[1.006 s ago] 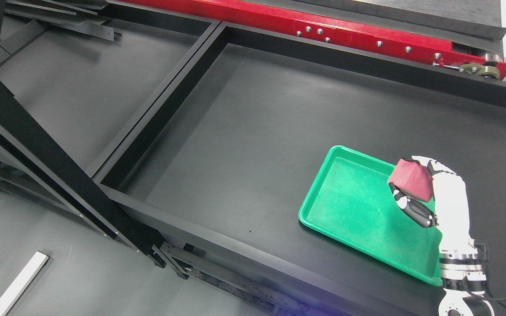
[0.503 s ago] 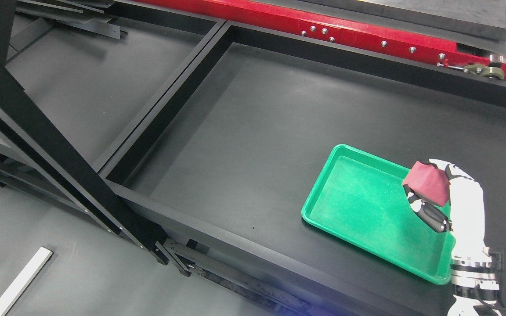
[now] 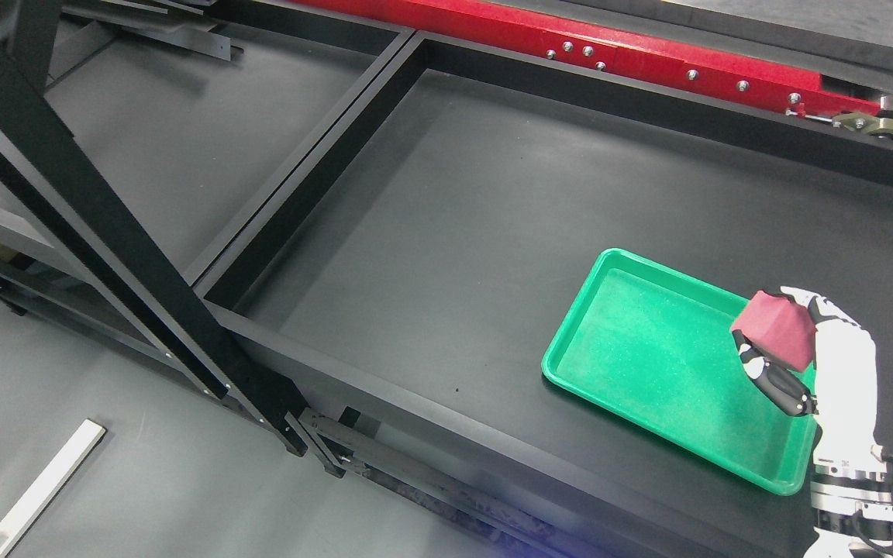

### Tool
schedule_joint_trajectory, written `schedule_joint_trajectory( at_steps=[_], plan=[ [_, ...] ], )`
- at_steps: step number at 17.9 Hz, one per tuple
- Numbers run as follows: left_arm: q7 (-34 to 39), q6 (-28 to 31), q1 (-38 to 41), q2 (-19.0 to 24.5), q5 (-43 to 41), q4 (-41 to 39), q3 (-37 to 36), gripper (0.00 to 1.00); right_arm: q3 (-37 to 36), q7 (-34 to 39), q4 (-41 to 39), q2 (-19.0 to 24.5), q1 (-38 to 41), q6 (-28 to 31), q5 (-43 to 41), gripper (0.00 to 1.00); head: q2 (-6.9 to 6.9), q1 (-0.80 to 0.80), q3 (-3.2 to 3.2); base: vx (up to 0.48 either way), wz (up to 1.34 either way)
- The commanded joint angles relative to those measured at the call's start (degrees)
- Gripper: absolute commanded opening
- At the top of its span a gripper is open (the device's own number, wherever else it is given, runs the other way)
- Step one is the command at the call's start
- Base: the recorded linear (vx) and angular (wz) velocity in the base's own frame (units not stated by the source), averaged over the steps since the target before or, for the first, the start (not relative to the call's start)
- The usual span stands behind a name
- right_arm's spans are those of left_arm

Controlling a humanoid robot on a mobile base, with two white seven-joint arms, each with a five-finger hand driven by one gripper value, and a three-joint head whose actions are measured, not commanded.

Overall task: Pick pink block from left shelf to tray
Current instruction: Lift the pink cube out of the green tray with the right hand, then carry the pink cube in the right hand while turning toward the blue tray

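Nearest the camera, at 7 o'clock: a white strip [image 3: 47, 487] lay on the grey floor [image 3: 144, 480]. A black diagonal beam [image 3: 98, 225] of the frame crossed from 10 o'clock down toward 6 o'clock.

At 4 o'clock the right arm entered from the lower right edge, wrist joint metallic, forearm shell white. The right hand [image 3: 791, 353] was closed around the pink block [image 3: 776, 332]: a dark fingertip and white-and-black fingers [image 3: 772, 380] curled under its lower edge, further white fingers wrapped over its top right. Grip firm as far as visible; palm side hidden.

Pink block: dull pink-red, matte, faceted, with angled faces meeting at a ridge near its top; no markings seen. It was held above the right part of the green tray [image 3: 625, 310], not touching the tray floor as far as could be judged; a faint shadow lay beneath.

Green tray: rectangular, shallow, rounded corners, raised rim, speckled inner surface. It sat skewed on the black tabletop [image 3: 454, 232], long axis running from 10 to 4 o'clock, nothing resting in it.

Farther out, at 10 to 11 o'clock, a second black compartment [image 3: 175, 155] adjoined the first, divided by a black rail [image 3: 315, 163]. At 12 to 1 o'clock a red bar [image 3: 648, 66] with bolts ran along the far edge.

Left arm not visible.
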Motion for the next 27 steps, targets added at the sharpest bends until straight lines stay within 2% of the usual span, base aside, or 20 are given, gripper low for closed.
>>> schedule_joint_trajectory(
  at_steps=[1, 6, 13, 27],
  plan=[
    [0.0, 0.0, -1.3, 1.0, -0.1, -1.0, 0.0, 1.0, -1.1, 0.1, -0.4, -0.4, 0.0, 1.4, 0.0, 0.03, 0.0, 0.0, 0.0, -0.033, 0.06],
    [0.0, 0.0, -1.4, 1.0, -0.1, -1.0, 0.0, 1.0, -0.6, 0.4, -0.4, -0.3, -0.7, 3.8, 0.0, 0.03, 0.0, 0.0, 0.0, -0.033, 0.1],
    [0.0, 0.0, -1.3, 1.0, -0.1, -1.0, 0.0, 1.0, -0.9, 0.2, -0.4, 0.8, -0.7, 3.8, 0.0, 0.03, 0.0, 0.0, 0.0, -0.052, 0.34],
    [0.0, 0.0, -1.3, 1.0, -0.1, -1.0, 0.0, 1.0, -0.5, 0.7, -0.4, 1.1, -0.4, 3.8, 0.0, 0.03, 0.0, 0.0, 0.0, -0.098, 0.73]
  ],
)
